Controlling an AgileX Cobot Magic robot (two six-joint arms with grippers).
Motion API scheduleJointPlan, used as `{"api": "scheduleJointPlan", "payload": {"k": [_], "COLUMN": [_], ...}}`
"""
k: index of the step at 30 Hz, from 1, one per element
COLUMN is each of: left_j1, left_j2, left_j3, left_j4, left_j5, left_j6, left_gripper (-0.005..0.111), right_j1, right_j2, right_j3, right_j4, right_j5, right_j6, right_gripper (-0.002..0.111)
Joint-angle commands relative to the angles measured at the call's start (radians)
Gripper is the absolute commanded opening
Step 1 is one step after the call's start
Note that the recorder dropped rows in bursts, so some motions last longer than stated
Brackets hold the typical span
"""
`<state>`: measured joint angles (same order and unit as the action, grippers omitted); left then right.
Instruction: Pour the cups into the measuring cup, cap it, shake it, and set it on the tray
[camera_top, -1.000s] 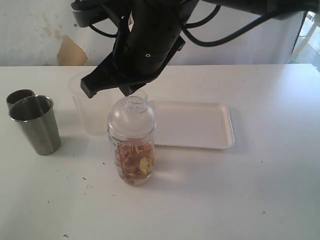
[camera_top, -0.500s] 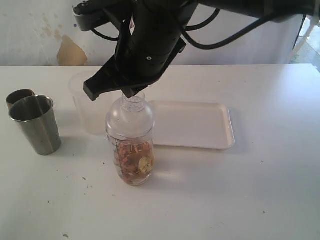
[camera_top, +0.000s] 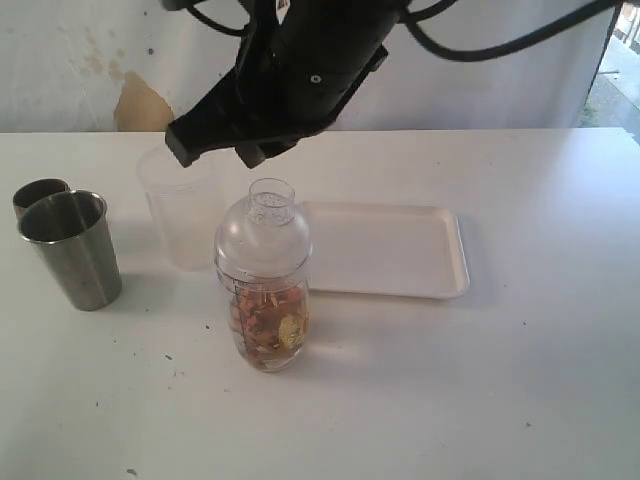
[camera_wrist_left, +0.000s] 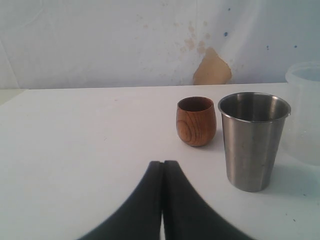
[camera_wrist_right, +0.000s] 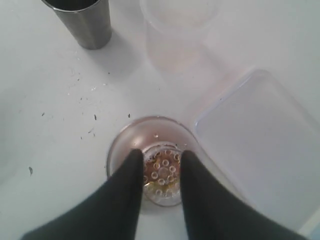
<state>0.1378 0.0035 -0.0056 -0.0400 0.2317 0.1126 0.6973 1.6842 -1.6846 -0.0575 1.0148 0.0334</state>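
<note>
Seeing right claw (camera_top: 250, 152) released just above the capped measuring cup (camera_top: 265, 290), parked on the worktop (camera_top: 450, 400) beside the left edge of the tray (camera_top: 400, 250), bare room in front. Also seeing left claw (camera_wrist_left: 163, 167) clenched, empty.

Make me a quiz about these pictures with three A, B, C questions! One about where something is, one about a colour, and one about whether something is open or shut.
1. Where does the measuring cup stand?
A) on the table, beside the tray
B) on the tray
C) inside a steel cup

2. What colour is the tray?
A) blue
B) white
C) black

3. How is the left gripper?
A) wide open
B) holding a cup
C) shut

Answers:
1 A, its base rests on bare table next to the tray's rim.
2 B, it is plain white all over.
3 C, its jaws meet with nothing between them.
</note>
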Motion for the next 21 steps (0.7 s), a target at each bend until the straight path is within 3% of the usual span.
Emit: {"api": "scheduleJointPlan", "payload": {"k": [1,5,10,21], "left_j1": [0.0,0.0,0.0,0.0], "left_j2": [-0.004,-0.004,-0.004,-0.004], "left_j3": [0.006,0.006,0.006,0.006], "left_j4": [0.001,0.001,0.001,0.001], "left_j5": [0.002,0.002,0.002,0.002], "left_j6": [-0.003,-0.003,-0.003,-0.003], "left_gripper": [0.0,0.0,0.0,0.0], "right_j1": [0.0,0.0,0.0,0.0], "right_j2": [-0.04,-0.061,-0.121,-0.332], "right_j3": [0.001,0.001,0.089,0.662], "right_j4": [-0.002,0.005,0.016,0.051], "right_j5": [0.045,0.065,0.013,-0.847], "right_j6": [0.02,0.064,0.03,0.017], "right_gripper": [0.05,0.061,0.063,0.063]}}
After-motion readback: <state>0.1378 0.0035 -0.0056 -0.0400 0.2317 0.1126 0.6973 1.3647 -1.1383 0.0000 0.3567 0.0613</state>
